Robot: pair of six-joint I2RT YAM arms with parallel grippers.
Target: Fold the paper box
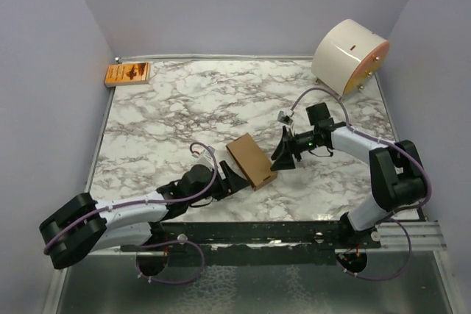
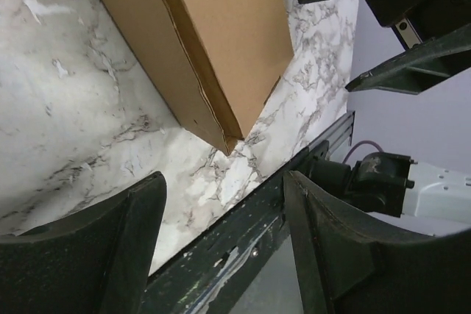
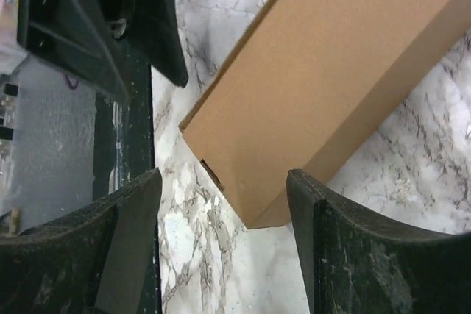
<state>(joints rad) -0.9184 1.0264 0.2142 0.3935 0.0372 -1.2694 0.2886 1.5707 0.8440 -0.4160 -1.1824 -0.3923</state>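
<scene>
Now the paper box (image 1: 251,160) is lying formed on the table (image 1: 184,108) between the left gripper (image 1: 234,179) and right gripper (image 1: 283,156), both gaping empty, so folding is seemingly finishing, needing only its near end pressed shut.

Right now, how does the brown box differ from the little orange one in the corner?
The paper box is plain brown; the orange packet carries dark print. The paper box is larger and taller; the orange packet looks flat. The paper box lies mid-table between the left hand and right hand; the orange packet sits in the far left corner. Both are rectangular, resting on the marble table.
</scene>
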